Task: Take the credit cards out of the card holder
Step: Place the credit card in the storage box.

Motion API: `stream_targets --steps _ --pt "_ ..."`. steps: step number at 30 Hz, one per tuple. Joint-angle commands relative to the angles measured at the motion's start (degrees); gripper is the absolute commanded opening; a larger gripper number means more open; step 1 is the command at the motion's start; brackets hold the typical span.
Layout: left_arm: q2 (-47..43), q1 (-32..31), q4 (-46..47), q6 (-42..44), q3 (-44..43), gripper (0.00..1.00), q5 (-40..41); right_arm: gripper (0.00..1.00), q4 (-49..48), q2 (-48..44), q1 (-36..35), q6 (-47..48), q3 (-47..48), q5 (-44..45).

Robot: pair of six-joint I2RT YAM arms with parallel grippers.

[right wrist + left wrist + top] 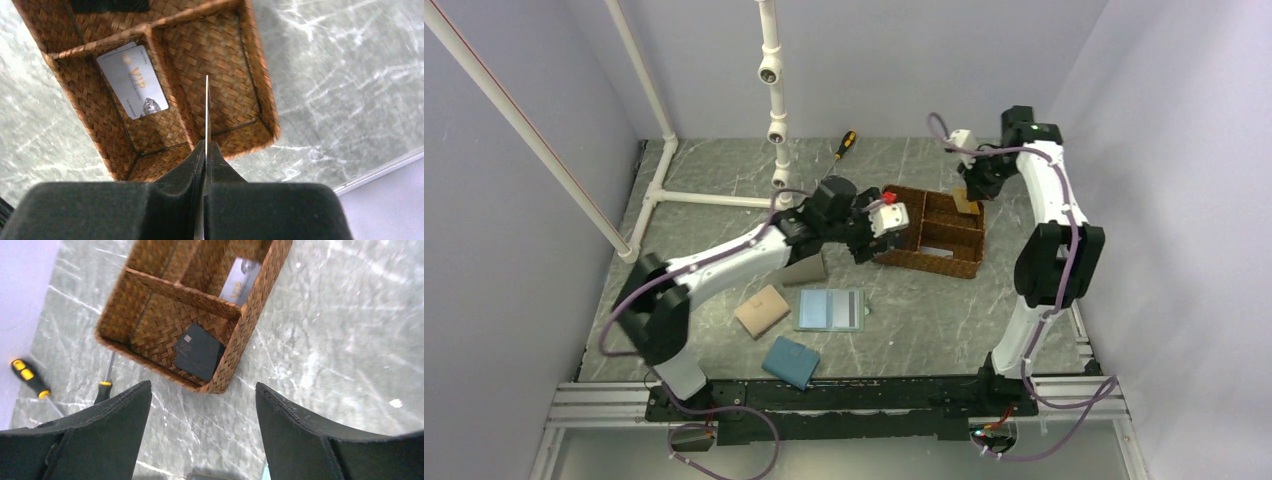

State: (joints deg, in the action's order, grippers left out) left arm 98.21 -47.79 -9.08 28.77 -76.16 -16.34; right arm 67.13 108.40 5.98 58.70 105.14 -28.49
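The left pincer (pixel 202 389) hangs released above the woven basket (pixel 150 280), over the end compartment where the black card (pixel 197 351) lies. The right pincer (pixel 206 146) is clenched on the orange-tan card (pixel 967 204), held on edge over the bare compartment beside the pale card (pixel 132 80), probably to drop in cleanly. The card holder (pixel 829 309) lies open on the surface (pixel 944 320) just in front of the basket

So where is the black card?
In the left wrist view, the black card lies in the woven basket's nearest compartment, across the divider from the pale card.
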Motion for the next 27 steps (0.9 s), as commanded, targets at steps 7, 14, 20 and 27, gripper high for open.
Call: stream_targets --steps 7,14,20,27 --pt "-27.92 0.13 5.35 -19.12 21.35 0.83 -0.89 0.00 8.03 7.68 -10.97 8.66 8.54 24.77" --pt "-41.73 0.06 4.33 -26.00 32.29 0.84 -0.65 0.07 9.61 11.56 -14.33 9.42 10.20 28.31" --pt "-45.34 0.09 5.17 -28.42 35.56 0.86 -0.63 0.33 1.82 14.77 -15.54 0.81 14.87 37.20" --pt "-42.61 0.07 4.86 -35.76 34.62 0.87 -1.48 0.41 -8.66 10.60 -14.55 -9.49 15.57 40.21"
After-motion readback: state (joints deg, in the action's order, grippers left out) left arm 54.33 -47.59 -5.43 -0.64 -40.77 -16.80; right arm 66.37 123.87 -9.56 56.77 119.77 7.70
